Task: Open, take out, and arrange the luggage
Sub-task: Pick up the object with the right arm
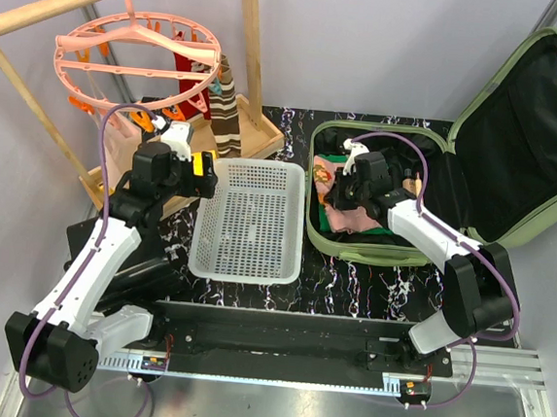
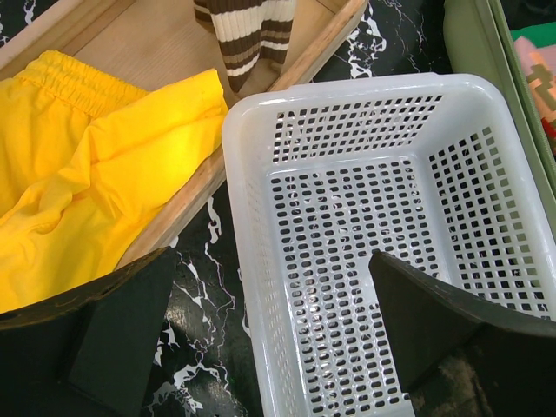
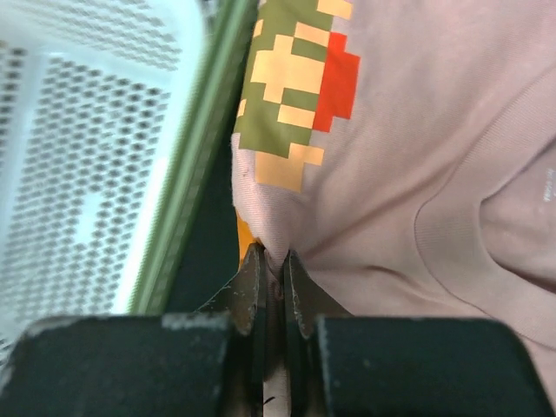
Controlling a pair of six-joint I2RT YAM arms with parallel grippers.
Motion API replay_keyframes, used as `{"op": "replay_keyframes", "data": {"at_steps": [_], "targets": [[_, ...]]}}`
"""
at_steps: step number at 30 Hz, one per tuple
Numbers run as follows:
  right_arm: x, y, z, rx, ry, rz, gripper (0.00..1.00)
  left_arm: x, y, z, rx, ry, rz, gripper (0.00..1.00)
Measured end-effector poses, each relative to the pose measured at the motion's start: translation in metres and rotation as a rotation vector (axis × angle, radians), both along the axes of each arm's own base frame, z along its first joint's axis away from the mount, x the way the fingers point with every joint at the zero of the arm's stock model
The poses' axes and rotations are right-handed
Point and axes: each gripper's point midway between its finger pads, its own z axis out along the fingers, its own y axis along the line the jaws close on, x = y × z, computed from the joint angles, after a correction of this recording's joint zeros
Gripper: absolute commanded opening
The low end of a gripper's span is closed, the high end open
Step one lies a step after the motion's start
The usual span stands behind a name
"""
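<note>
Pink shirt (image 3: 417, 174) nipped just inside the left wall of the open luggage (image 1: 372, 256).
The right gripper (image 3: 269, 256) is clamped on a fold of the shirt right under its tips, seemingly one layer. The white basket (image 1: 248, 221) sits just left on the black marbled table (image 1: 350, 278). The left gripper (image 1: 202, 168), jaws spread wide, hangs at that basket's far left corner, farther off. The lid lies back to the right.

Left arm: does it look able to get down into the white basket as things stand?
Probably yes. The left gripper hangs open just above the white basket, which looks empty, with nothing between them. The right gripper is off in the luggage, pinching the pink shirt, clear of that path.
</note>
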Motion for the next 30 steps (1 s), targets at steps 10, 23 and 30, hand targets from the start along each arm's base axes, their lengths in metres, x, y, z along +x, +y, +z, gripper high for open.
{"op": "replay_keyframes", "data": {"at_steps": [10, 23, 30], "targets": [[-0.016, 0.04, 0.013, 0.297, 0.064, 0.074, 0.0, -0.004, -0.013, 0.006, -0.036, -0.012, -0.034, 0.99], [-0.018, 0.035, 0.025, 0.337, 0.052, 0.014, 0.5, -0.015, -0.082, -0.006, -0.228, 0.03, -0.166, 0.99], [-0.017, -0.004, 0.061, 0.214, -0.027, -0.048, 0.95, -0.019, -0.145, -0.03, -0.265, 0.108, -0.271, 0.99]]}}
